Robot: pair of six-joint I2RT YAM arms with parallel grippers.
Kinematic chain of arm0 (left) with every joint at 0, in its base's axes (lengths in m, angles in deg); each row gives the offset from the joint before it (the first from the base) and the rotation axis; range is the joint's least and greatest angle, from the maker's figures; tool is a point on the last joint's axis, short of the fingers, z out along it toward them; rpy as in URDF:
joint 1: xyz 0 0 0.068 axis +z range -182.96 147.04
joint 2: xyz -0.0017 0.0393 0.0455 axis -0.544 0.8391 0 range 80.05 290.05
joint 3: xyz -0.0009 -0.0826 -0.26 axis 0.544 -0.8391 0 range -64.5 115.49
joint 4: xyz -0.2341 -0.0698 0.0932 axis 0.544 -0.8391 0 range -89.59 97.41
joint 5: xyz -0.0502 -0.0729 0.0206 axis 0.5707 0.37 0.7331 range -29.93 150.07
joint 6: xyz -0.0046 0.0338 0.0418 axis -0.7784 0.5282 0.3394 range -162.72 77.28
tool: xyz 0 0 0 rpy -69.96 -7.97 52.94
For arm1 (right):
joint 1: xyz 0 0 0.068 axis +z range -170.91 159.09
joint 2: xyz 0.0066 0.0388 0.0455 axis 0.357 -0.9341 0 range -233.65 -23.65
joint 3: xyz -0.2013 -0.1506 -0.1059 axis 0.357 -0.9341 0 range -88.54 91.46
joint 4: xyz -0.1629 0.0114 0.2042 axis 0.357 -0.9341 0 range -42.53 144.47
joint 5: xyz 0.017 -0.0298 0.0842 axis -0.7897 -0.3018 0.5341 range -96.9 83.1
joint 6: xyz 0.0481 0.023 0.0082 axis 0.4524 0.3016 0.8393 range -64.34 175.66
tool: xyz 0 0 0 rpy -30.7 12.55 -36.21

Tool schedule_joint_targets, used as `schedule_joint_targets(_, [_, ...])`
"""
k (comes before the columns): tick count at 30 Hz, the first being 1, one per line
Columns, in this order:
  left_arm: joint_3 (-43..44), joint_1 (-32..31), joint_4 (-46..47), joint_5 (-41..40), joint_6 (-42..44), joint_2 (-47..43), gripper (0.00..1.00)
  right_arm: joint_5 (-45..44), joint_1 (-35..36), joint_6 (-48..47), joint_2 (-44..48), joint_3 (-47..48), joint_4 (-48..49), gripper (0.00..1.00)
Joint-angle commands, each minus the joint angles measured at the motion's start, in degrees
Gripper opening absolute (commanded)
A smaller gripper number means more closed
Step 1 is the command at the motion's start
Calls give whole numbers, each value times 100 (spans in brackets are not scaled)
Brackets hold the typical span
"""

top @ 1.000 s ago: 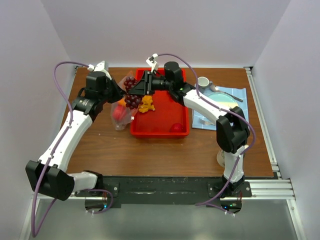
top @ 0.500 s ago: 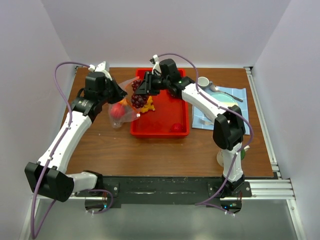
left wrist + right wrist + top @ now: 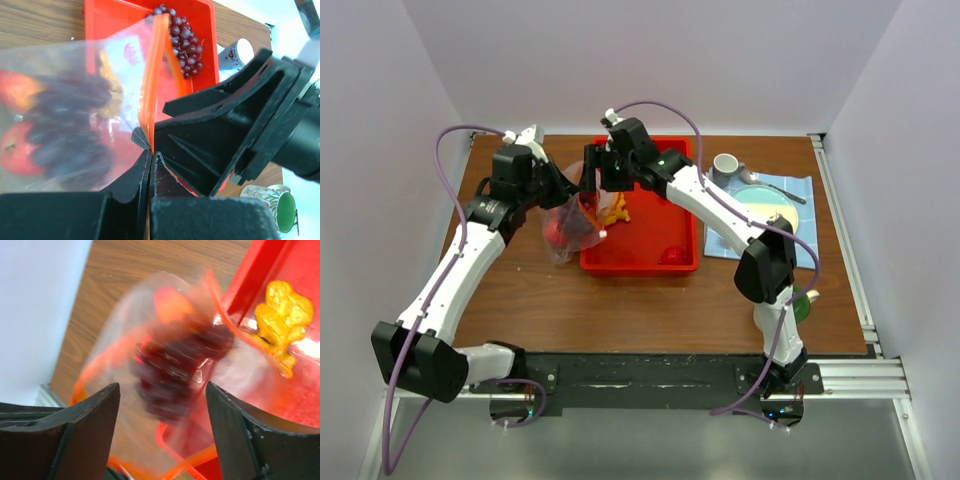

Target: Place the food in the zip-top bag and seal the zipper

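Here, left end effector [image 3: 150, 152] clamped on zipper [image 3: 152, 75], right end effector [image 3: 162, 390] spread over blurred grapes [image 3: 175, 367], seemingly bagged, beside red tray [image 3: 650, 265].

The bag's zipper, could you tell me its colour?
The zipper is orange-red; clearest in left wrist view.

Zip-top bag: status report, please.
Left gripper shut on the zipper, holding zip-top bag mouth up. Right gripper open over the mouth, grape bunch blurred inside it. Yellow cluster lies in red tray. Nothing in the way.
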Motion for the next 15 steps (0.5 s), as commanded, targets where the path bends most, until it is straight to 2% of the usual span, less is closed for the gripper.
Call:
schedule_joint_targets(1, [-28, 9, 354, -20, -137, -20, 0, -509, 50, -254, 128, 117, -249, 78])
schedule_joint_targets(10, [121, 35, -14, -1134, -330, 76, 0, -1423, 24, -843, 910, -269, -425, 75])
schedule_joint_targets(15, [262, 123, -235, -1558, -120, 156, 0, -1460, -380, -1115, 1157, -647, -198, 76])
